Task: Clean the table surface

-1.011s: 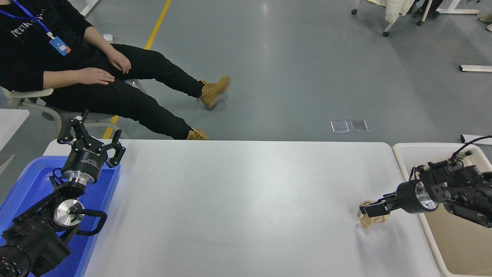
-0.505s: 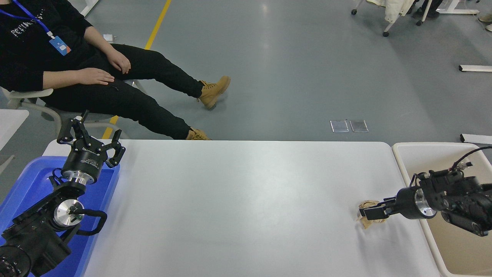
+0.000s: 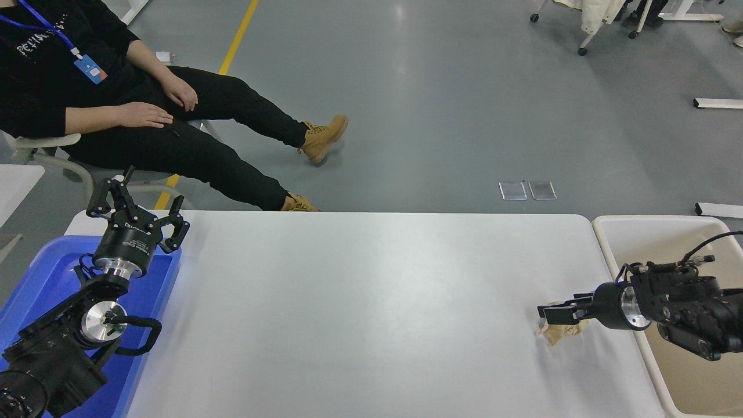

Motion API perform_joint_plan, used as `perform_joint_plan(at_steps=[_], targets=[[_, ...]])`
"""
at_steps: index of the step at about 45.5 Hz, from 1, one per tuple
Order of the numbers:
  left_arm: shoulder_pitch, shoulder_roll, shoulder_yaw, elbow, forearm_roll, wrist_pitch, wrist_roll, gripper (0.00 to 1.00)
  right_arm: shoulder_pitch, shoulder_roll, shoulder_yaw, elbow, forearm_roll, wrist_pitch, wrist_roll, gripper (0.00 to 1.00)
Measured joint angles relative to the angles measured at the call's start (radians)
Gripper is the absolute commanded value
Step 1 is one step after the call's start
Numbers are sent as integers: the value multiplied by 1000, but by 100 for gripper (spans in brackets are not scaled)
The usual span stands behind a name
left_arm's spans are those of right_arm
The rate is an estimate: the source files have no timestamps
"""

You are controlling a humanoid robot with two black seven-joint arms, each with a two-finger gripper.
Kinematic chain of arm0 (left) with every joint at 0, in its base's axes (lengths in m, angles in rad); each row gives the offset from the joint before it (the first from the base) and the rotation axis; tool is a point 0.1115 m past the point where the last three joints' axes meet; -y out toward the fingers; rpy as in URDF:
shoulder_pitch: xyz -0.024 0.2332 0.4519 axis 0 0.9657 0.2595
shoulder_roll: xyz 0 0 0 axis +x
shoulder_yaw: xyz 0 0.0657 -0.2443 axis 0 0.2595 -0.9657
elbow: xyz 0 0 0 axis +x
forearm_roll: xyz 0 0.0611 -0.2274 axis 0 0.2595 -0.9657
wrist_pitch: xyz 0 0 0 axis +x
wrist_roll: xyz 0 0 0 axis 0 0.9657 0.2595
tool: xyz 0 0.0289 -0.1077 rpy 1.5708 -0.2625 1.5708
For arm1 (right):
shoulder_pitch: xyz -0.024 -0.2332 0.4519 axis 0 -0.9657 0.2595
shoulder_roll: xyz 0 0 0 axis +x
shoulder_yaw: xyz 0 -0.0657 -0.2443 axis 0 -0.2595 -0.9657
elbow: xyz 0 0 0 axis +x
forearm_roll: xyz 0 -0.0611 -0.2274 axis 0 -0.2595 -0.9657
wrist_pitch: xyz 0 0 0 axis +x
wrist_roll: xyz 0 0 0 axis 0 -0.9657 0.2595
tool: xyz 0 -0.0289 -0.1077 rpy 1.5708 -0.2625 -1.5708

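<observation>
The white table surface [image 3: 360, 313] fills the middle of the head view. A crumpled brown paper scrap [image 3: 560, 333] lies on it near the right edge. My right gripper [image 3: 556, 312] reaches in from the right, low over the scrap's far side, with its jaws apart; the scrap is partly hidden under it. My left gripper [image 3: 137, 210] is parked open at the lower left, above the blue tray.
A blue plastic tray [image 3: 35, 290] sits at the table's left end under my left arm. A beige rimmed tub [image 3: 615, 232] stands just past the table's right edge, under my right arm. A person [image 3: 116, 110] sits beyond the far left corner.
My right arm has dropped lower and the gripper has settled onto the paper scrap, its jaws now more spread. The scrap has stayed in place. The left arm has not moved.
</observation>
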Motion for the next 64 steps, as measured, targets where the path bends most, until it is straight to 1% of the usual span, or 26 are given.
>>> perform_joint_plan(at_steps=[28,32,36,39,40,43,44,46,47,64], targets=[[0,0,0,0,0,0,0,100,-30,3,-10,-12,8,-9,0,96],[0,0,0,0,0,0,0,100,-32,3,-13,-12,8,-9,0,94],[0,0,0,0,0,0,0,100,-34,3,-15,-12,5,-9,0,84],[0,0,0,0,0,0,0,100,-35,3,-16,-12,2,-11,0,69],[0,0,0,0,0,0,0,100,-35,3,-17,-12,2,-13,0,61],[0,0,0,0,0,0,0,100,-36,3,-18,-12,0,-21,1,29],[0,0,0,0,0,0,0,100,-36,3,-18,-12,-1,-24,1,20],[0,0,0,0,0,0,0,100,-37,4,-19,-13,-2,-30,1,4],[0,0,0,0,0,0,0,100,-37,4,-20,-13,-3,-32,1,0],[0,0,0,0,0,0,0,100,-37,1,-47,-15,0,-47,1,0]])
